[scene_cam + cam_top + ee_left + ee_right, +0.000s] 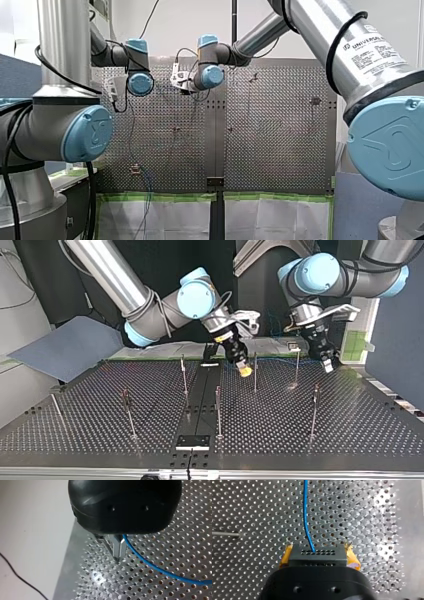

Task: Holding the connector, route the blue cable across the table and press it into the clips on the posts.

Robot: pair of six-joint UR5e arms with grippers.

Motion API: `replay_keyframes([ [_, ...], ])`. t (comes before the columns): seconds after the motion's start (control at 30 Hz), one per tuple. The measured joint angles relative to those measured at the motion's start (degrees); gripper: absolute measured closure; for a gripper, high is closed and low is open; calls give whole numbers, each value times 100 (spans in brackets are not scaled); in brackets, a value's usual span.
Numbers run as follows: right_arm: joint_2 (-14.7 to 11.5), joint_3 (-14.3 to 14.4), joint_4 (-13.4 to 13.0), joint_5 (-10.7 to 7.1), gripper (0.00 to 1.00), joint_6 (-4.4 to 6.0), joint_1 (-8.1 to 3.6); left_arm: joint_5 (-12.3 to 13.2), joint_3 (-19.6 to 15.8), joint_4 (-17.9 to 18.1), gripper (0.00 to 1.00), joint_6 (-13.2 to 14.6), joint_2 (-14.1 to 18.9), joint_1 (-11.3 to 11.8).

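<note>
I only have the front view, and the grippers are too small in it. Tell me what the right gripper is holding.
Observer: The right wrist view shows the right gripper shut on a black connector, clamped between yellow pads.
Operator: Trace the cable from it.
Observer: The blue cable leaves the connector's front face and runs ahead over the perforated table.
Operator: Report the left gripper.
Observer: In the left wrist view the left gripper has its metal fingers closed together just above the table. The blue cable comes out beside them; I cannot tell whether it is pinched.
</note>
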Motion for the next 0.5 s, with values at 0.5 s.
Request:
replay_keyframes([
  [0.5,370,-840,387,-48,100,18,14,375,316,-154,100,-144,-74,196],
])
